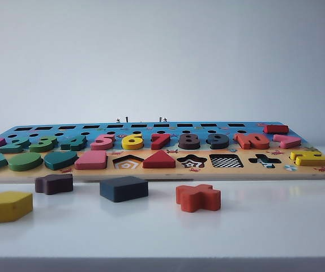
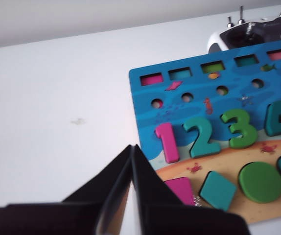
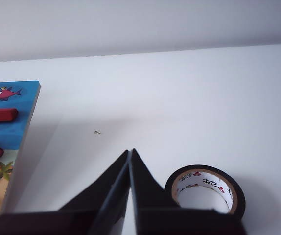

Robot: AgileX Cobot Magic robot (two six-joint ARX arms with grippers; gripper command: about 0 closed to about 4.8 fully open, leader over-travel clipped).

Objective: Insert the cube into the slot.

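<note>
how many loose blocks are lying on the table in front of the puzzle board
4, left to right in the exterior view: yellow pentagon block, brown-purple wavy block, navy cube, orange cross piece. More could sit outside the camera's view.

Both the left gripper [image 2: 131,147] and right gripper [image 3: 130,151] show matte black, wedge-shaped jaws tapering to thin points.
</note>
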